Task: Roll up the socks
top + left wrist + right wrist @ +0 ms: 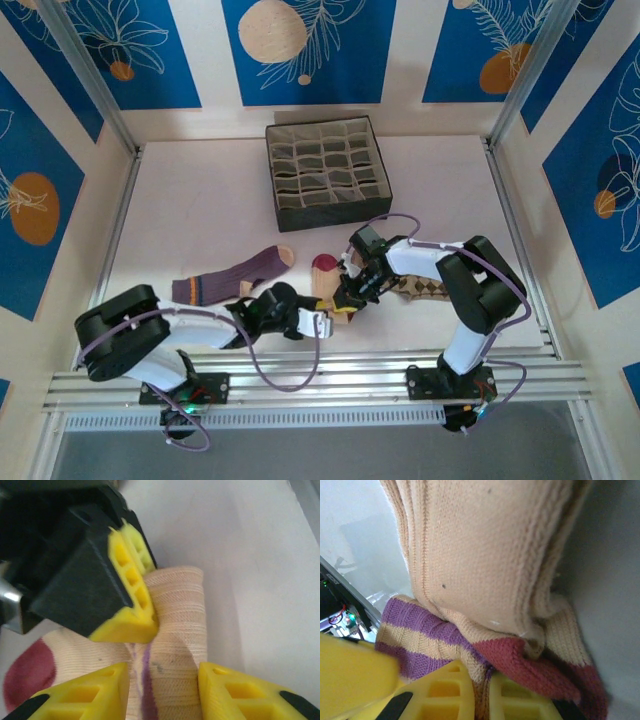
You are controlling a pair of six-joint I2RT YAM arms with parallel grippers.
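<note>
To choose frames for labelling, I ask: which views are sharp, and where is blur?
Top external: sharp, evenly lit, with soft shadows. Left wrist: beige sock ribbing fairly clear, left claw fingers soft. Right wrist: knit crisp, yellow finger at lower left blurred.

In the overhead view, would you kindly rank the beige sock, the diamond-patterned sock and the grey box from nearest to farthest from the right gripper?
1. Beige sock: pinched by the right gripper itself.
2. Diamond-patterned sock: just to its right, under that arm.
3. Grey box: at the table's far side.
</note>
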